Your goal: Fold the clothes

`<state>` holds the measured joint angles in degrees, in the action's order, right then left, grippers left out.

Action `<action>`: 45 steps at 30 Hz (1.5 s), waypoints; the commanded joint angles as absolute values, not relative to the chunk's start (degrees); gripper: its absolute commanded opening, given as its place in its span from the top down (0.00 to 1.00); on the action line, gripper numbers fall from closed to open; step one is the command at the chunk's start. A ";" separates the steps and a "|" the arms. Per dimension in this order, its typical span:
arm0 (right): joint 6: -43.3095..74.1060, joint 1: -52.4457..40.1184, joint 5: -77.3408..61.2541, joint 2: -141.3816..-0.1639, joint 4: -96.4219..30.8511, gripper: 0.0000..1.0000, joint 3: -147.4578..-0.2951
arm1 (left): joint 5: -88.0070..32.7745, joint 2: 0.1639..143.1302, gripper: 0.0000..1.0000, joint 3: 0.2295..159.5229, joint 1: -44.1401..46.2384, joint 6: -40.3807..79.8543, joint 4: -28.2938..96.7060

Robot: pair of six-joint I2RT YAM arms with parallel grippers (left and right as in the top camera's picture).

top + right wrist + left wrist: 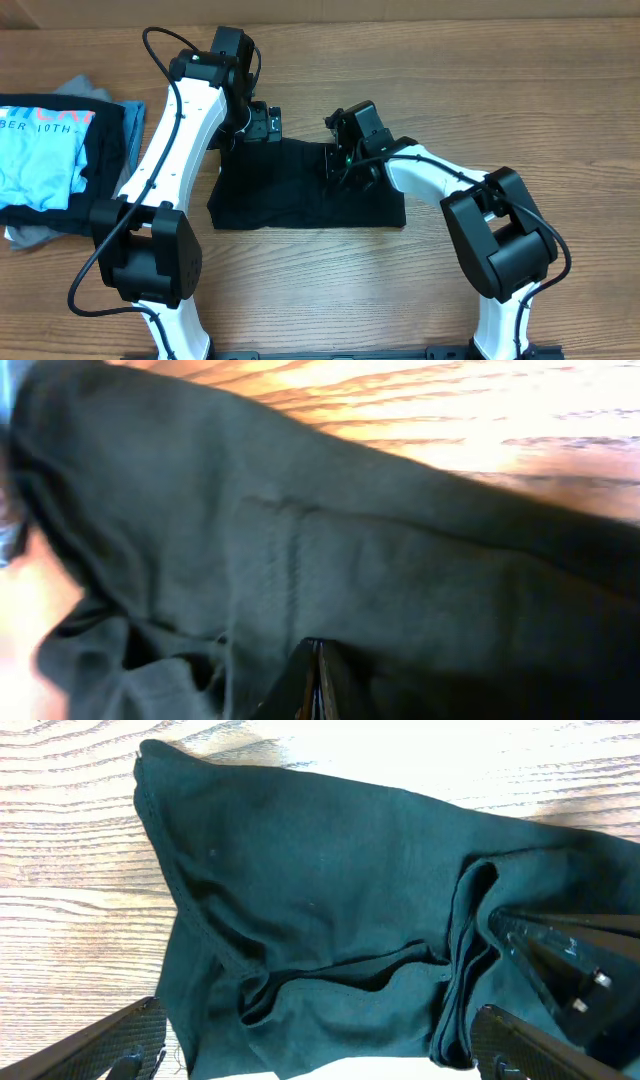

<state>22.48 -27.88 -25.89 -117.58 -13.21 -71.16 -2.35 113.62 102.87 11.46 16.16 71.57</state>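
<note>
The left hand [320, 1010] is held wide open over the clothes [330, 880], its fingers [120, 1040] set to either side of a crumpled fold. The right hand [315, 665] is shut tight, with its tips laid against the black cloth; whether a fold is pinched cannot be told. The clothes are spread as one black garment at the middle of the table [450, 60], the near edge straight and the left edge slanted. Bare wood is seen to the right and in front. At the far left, a light blue T-shirt [40, 160] is piled on a black garment [30, 238]; "BER 10TH" can be read in white.
</note>
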 commanded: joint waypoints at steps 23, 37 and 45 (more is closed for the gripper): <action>22.79 -30.09 -24.01 -112.55 -15.75 0.96 -71.96 | -2.94 114.06 0.00 103.24 11.27 15.88 71.50; 24.03 -32.60 -29.28 -112.60 -11.99 0.96 -72.18 | -2.94 114.06 0.00 103.24 11.27 15.88 71.50; 24.08 -26.72 -31.57 -106.65 -13.30 0.96 -72.18 | -2.94 114.06 0.00 103.24 11.27 15.88 71.50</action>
<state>23.99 -28.77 -30.00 -110.08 -13.08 -71.24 -2.35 113.62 102.87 11.46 16.16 71.57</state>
